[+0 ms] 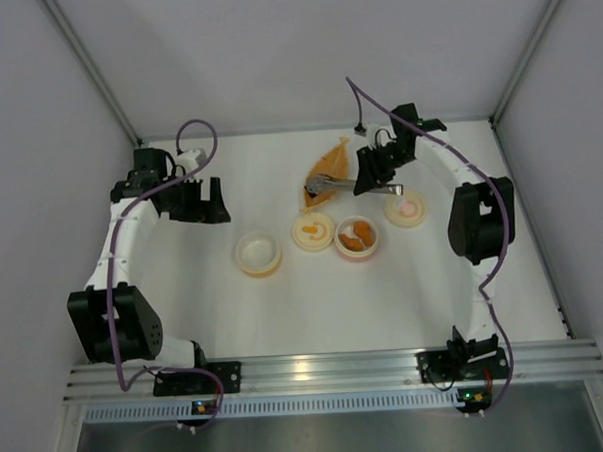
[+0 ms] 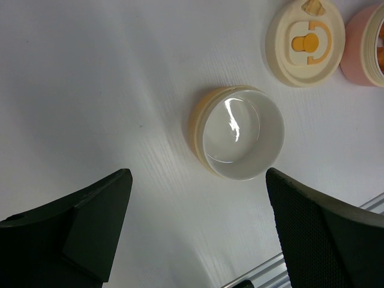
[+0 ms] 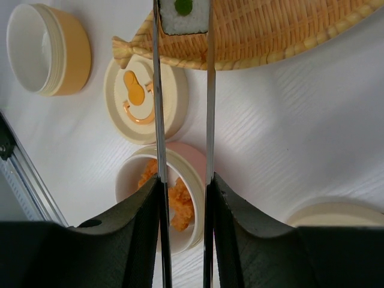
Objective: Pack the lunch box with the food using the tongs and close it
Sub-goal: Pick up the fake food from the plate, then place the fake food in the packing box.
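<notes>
My right gripper (image 3: pixel 183 180) (image 1: pixel 365 177) is shut on the grey metal tongs (image 3: pixel 158 90) (image 1: pixel 342 187), pressing the two arms toward each other. Their tips sit on either side of a small white rice piece with a green centre (image 3: pixel 183 13), which lies on the woven leaf-shaped tray (image 3: pixel 270 30) (image 1: pixel 331 163). Orange fried food (image 3: pixel 179 201) (image 1: pixel 356 238) lies in the pink lunch box tier (image 3: pixel 192 157). An empty yellow tier (image 2: pixel 240 132) (image 1: pixel 258 253) stands under my left gripper (image 2: pixel 198 177) (image 1: pixel 212 202), which is wide open and holds nothing.
A cream lid with an orange handle (image 1: pixel 313 230) (image 2: pixel 306 42) (image 3: pixel 144 99) lies between the yellow and pink tiers. Another round cream lid (image 1: pixel 406 209) (image 3: pixel 336 213) lies right of the pink tier. Grey walls enclose the white table; a metal rail (image 1: pixel 328 368) runs along its near edge.
</notes>
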